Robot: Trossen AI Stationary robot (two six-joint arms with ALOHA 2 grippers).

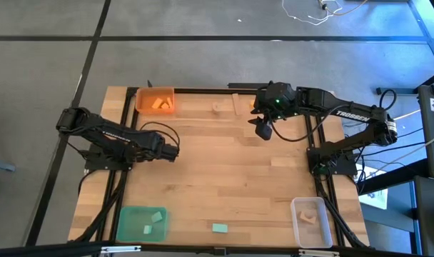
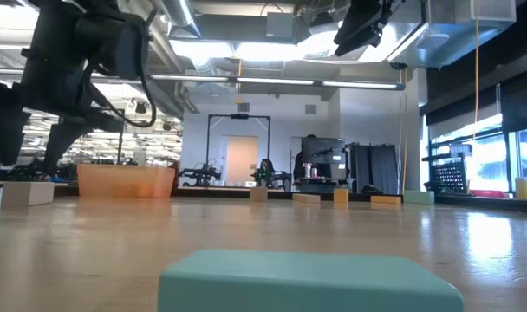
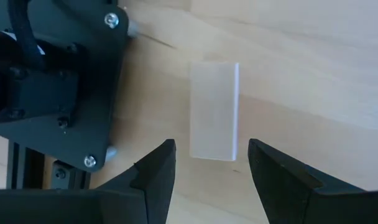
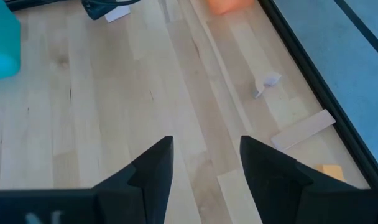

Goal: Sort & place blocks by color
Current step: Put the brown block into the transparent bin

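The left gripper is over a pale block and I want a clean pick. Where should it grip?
Judging by the left wrist view, the pale block lies flat with its long sides in line with the open left gripper. Probably come straight down and close across the narrow width at mid-length.

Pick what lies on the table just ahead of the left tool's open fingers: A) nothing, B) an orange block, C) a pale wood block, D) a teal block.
C: the left wrist view shows a pale wood block lying on the table just beyond the left tool, whose fingers are spread and not touching it.
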